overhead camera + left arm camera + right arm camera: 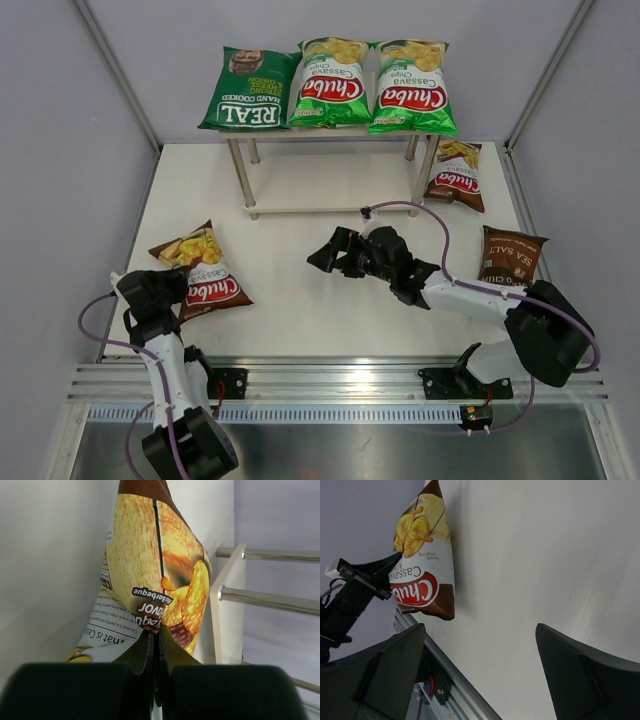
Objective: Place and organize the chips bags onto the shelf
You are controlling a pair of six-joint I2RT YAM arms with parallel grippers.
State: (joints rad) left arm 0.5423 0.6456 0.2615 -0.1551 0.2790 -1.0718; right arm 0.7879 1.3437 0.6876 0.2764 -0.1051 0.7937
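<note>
Left pincer [156,652] tight on near edge of brown-red Chuba bag [150,560]

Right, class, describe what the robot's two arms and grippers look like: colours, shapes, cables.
The left arm and right arm both have white links and bulky black joints. A purple cable loops along each. The left gripper and right gripper are black with blocky fingers.

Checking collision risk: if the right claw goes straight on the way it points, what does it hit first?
Probably the brown-red Chuba bag the left claw is pinching; only bare table lies between. If the right claw tilts down, table first; depth unclear.
</note>
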